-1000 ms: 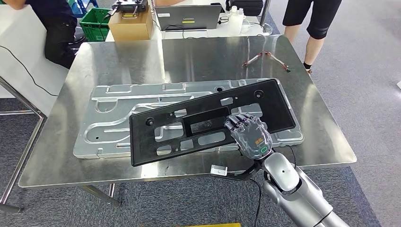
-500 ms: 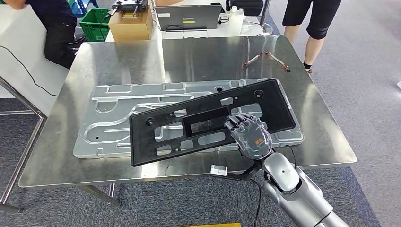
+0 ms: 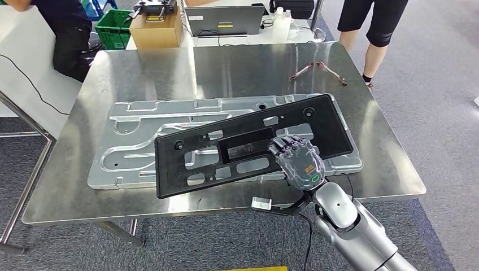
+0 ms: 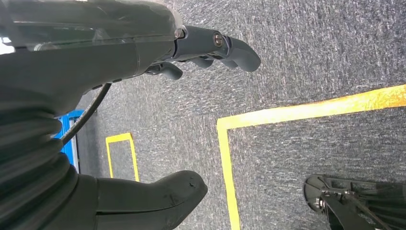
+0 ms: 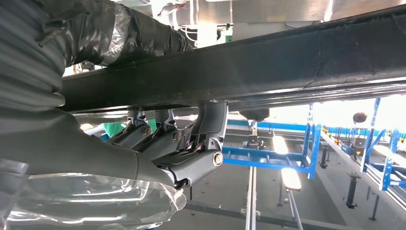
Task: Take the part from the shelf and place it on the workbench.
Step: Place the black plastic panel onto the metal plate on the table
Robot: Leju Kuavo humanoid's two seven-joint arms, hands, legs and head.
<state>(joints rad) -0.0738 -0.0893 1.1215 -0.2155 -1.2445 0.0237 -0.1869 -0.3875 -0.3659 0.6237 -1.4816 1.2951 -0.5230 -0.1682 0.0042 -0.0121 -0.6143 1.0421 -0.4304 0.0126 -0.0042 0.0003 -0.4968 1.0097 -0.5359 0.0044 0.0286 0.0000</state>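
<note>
Part: long black plastic panel (image 3: 251, 145) with cut-outs, held in the air by the right hand, above a larger silver stamped sheet (image 3: 135, 141).
Long axis: runs diagonally across the bench; the end beyond the fingers points up toward the far right corner, the other end points toward the near left edge.
Right hand: the right hand (image 3: 297, 161) sits at the panel's near long edge, toward its right half. In the head view the fingers (image 3: 285, 142) lie over the top face. In the right wrist view the fingers (image 5: 194, 143) curl against one face of the black edge (image 5: 287, 62), with the thumb on the other, so the hand grips the panel.
Left hand: the left hand (image 4: 143, 120) hangs over grey carpet (image 4: 311, 43) with yellow tape lines (image 4: 297, 111); fingers (image 4: 225, 45) and thumb are apart, holding nothing.
Beyond the fingers: a small red-and-white wire bundle (image 3: 317, 70) lies on the bare bench past the panel's far end.
Change: none seen; panel, silver sheet and right hand sit as in the earlier head frames.
</note>
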